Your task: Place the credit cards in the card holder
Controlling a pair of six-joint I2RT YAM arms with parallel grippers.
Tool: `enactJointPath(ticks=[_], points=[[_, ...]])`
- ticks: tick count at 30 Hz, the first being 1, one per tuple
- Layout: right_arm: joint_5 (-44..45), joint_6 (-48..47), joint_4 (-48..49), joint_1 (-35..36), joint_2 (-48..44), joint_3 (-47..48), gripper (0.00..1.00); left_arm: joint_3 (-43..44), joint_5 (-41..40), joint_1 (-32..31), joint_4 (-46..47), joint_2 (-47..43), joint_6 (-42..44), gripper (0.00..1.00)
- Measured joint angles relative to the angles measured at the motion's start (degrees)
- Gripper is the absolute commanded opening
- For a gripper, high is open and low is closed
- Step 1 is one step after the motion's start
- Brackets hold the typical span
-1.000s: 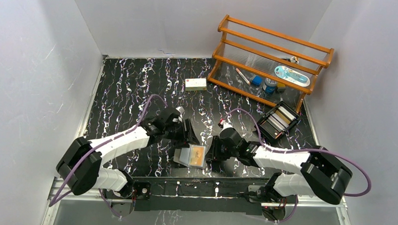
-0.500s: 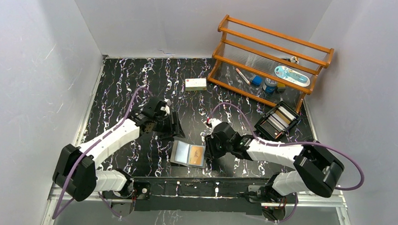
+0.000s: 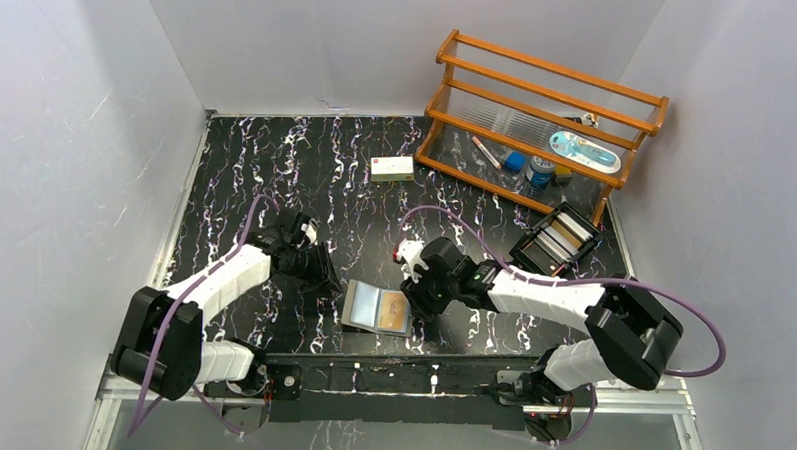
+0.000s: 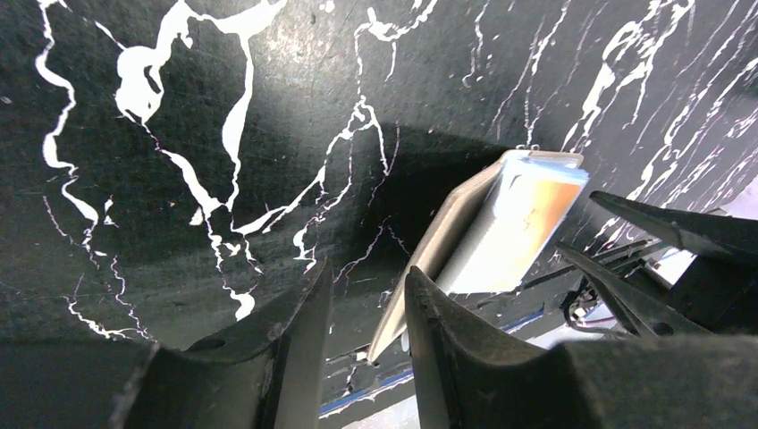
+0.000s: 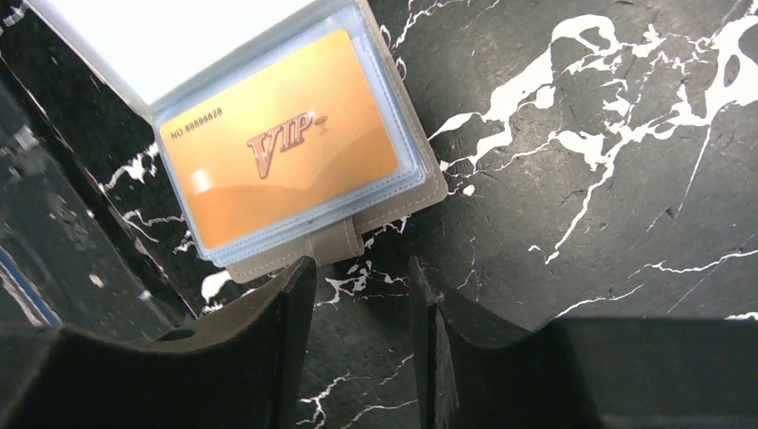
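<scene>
At the near table edge, between the two wrists: card holder [image 3: 364,306] lying open, light blue inside facing up; tan card [image 5: 277,165] marked VIP sits in the clear sleeve of its right half; snap tab [image 5: 344,239] points toward the right arm. Right gripper [image 5: 362,268] low over the black marbled table [image 3: 276,171], just right of the holder; fingers spread, nothing between them; tab lies just beyond the gap, contact not clear. Left gripper [image 4: 368,277] just left of the holder, apart from it; fingers parted by a narrow gap, empty; holder seen edge-on past the fingertips. Mid table, farther back: white box [image 3: 392,168] with red mark, on its own. Far right: black tray [image 3: 525,259], open-topped; credit cards [image 3: 571,231], pale and tan, in its compartments; too small to count. Behind it: wooden rack [image 3: 543,120] in the back corner, small items on its lower shelf.
</scene>
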Motion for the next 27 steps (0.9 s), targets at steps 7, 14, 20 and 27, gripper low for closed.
enactJointPath(ticks=[7, 14, 20, 27], points=[[-4.11, -7.61, -2.45, 0.00, 3.19, 1.09, 0.56, -3.02, 2.47, 0.00, 4.07, 3.04, -1.01, 0.21], [-6.56, -10.75, -2.54, 0.13, 6.97, 4.52, 0.54, -6.54, 6.84, 0.00, 8.28, 4.61, -2.86, 0.15], [-7.06, -11.52, -0.81, 0.52, 8.74, 5.46, 0.43, -6.56, 11.32, 0.00, 11.39, 4.50, -3.85, 0.15], [-7.39, -11.82, 3.76, 1.57, 9.03, 5.57, 0.25, -6.67, 14.73, 0.00, 13.35, 2.75, -5.20, 0.22]])
